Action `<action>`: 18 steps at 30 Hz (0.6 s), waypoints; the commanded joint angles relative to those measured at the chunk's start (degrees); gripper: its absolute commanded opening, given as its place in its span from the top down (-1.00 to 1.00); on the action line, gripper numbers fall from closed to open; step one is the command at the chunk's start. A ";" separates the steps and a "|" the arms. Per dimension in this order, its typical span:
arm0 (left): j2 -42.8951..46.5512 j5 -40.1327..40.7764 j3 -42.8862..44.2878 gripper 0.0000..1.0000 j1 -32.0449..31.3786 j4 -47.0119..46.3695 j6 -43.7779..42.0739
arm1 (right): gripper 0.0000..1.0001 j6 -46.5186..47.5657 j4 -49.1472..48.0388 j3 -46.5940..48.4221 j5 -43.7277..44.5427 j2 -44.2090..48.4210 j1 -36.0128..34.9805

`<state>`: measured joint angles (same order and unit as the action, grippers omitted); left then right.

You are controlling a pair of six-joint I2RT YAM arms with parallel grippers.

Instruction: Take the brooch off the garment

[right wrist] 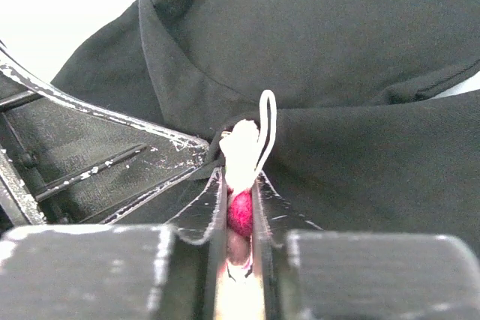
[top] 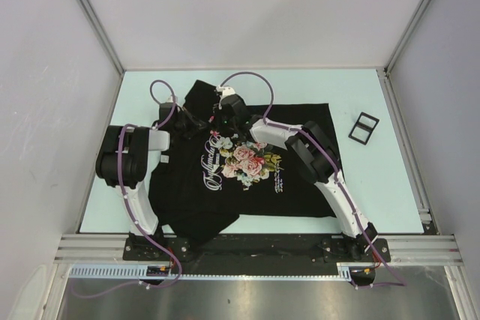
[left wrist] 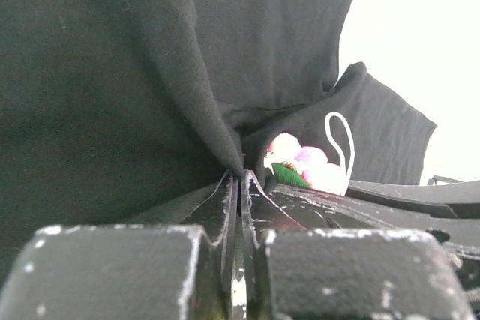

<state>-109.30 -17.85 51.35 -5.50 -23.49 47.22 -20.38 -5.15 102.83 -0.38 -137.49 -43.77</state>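
Observation:
The black T-shirt [top: 225,185] lies flat on the table with its rose print [top: 247,161] facing up. The brooch [right wrist: 241,174] is a small pink flower with a white loop, on the chest near a sleeve. My right gripper [right wrist: 240,185] is shut on the brooch; in the top view it sits on the chest near a sleeve. The brooch also shows in the left wrist view [left wrist: 304,166], just right of my left gripper [left wrist: 241,179]. My left gripper is shut on a fold of the shirt fabric [left wrist: 217,133] beside the brooch; in the top view it sits at the shoulder [top: 193,123].
A small black rectangular frame [top: 363,127] lies on the pale table [top: 360,185] at the right. White walls enclose the back and sides. The arm bases sit on a metal rail [top: 255,249] at the near edge.

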 commanded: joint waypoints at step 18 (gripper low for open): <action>0.84 -2.28 0.41 0.87 -0.22 -2.27 -1.34 | 0.36 -10.99 -13.67 -8.35 -13.32 2.76 4.65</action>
<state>-109.30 -18.44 51.31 -5.50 -24.32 46.98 -28.36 -19.33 93.95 -8.38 -136.51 -40.84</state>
